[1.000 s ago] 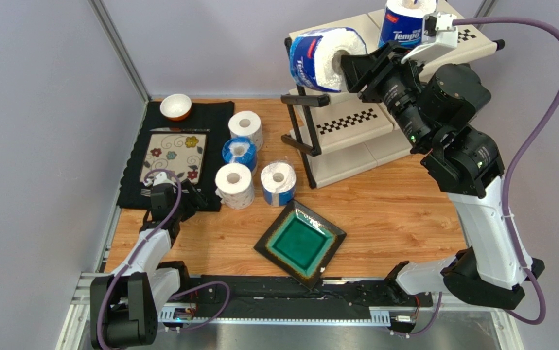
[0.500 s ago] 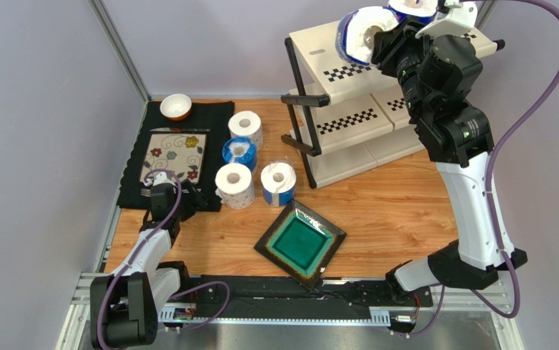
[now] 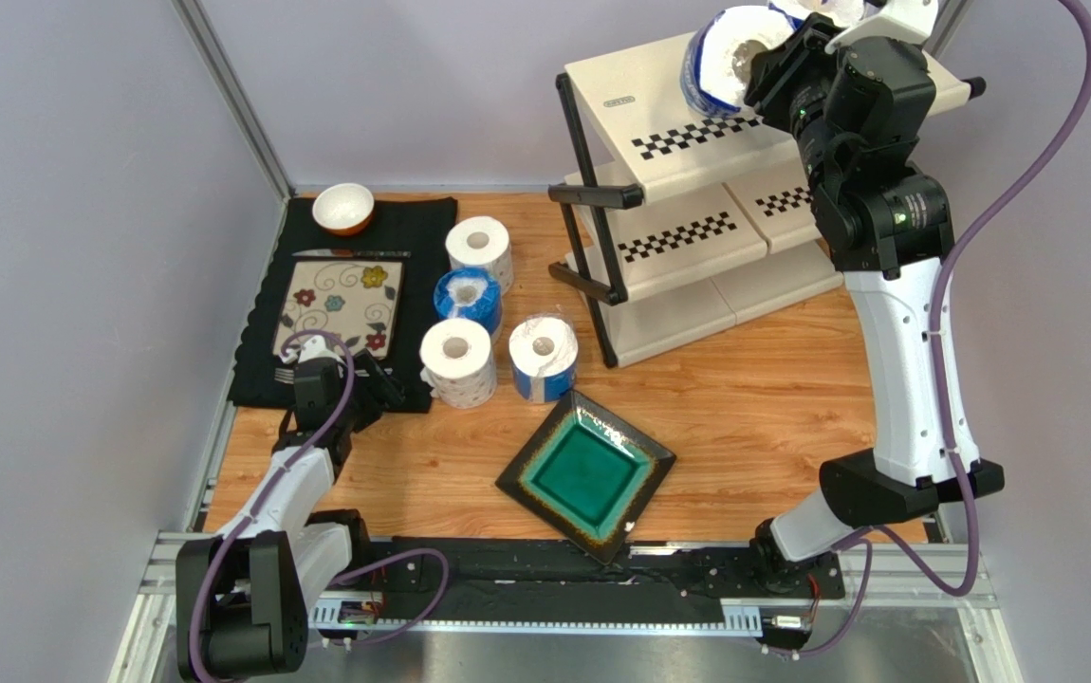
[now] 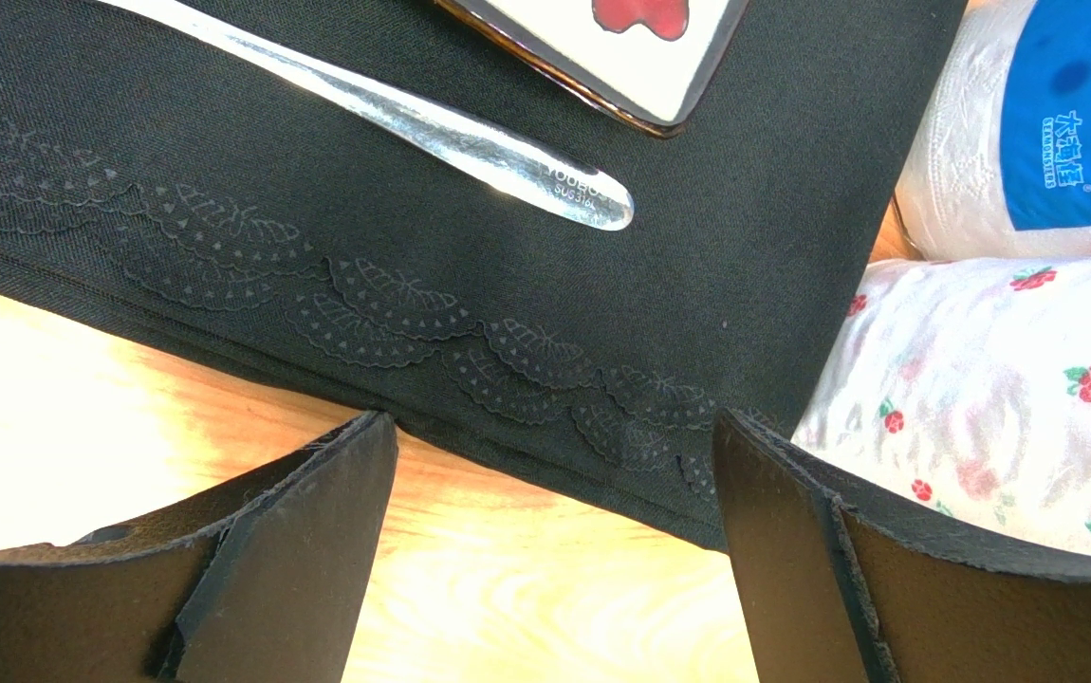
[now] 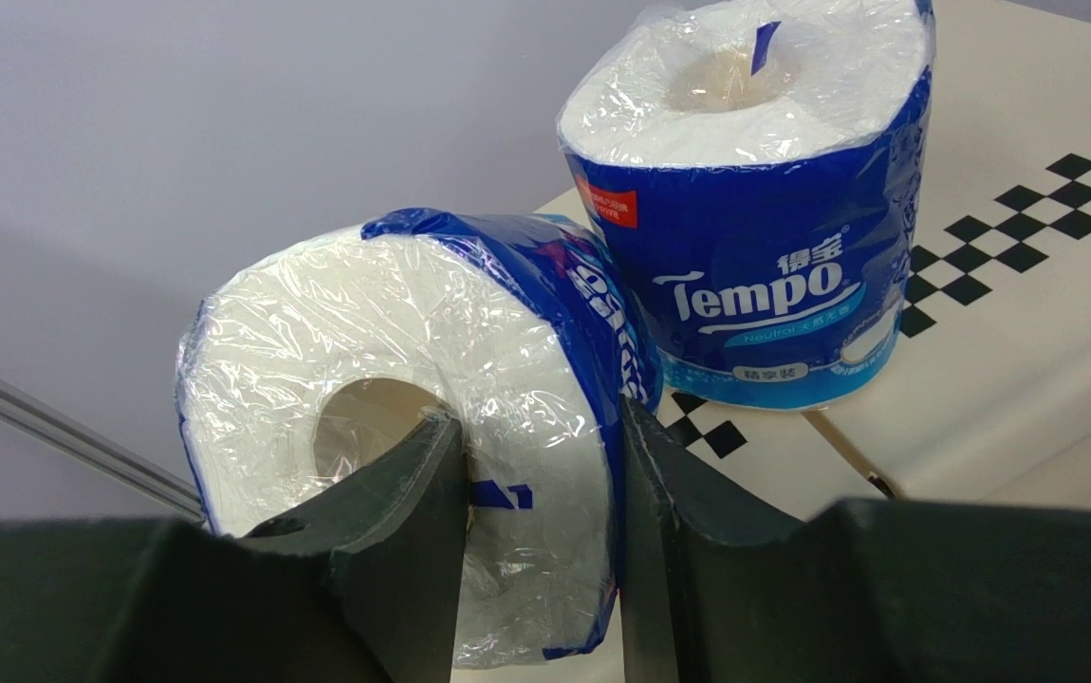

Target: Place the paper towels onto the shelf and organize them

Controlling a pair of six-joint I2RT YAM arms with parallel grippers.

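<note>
The shelf (image 3: 637,107) stands at the back right, its cream top tier (image 5: 1022,327) showing checkered strips. My right gripper (image 3: 762,64) (image 5: 540,427) is shut on a blue-and-white Tempo paper towel roll (image 3: 725,57) (image 5: 395,384). One finger sits in the roll's core and the other presses the wrapper outside. The roll lies on its side at the top tier, next to an upright Tempo roll (image 5: 758,199). Several more rolls (image 3: 480,245) (image 3: 457,359) stand on the table left of the shelf. My left gripper (image 3: 366,384) (image 4: 551,441) is open and empty, low at the placemat's edge.
The black placemat (image 3: 259,356) (image 4: 366,214) carries a floral plate (image 3: 342,306), a knife (image 3: 352,253) and a white bowl (image 3: 343,208). A green square plate (image 3: 587,470) lies near the front centre. A floral-print roll (image 4: 993,384) sits just right of my left fingers.
My right arm has lowered the held roll from in front of the shelf and swung it back over the top tier, beside the upright roll. The left arm has not moved.
</note>
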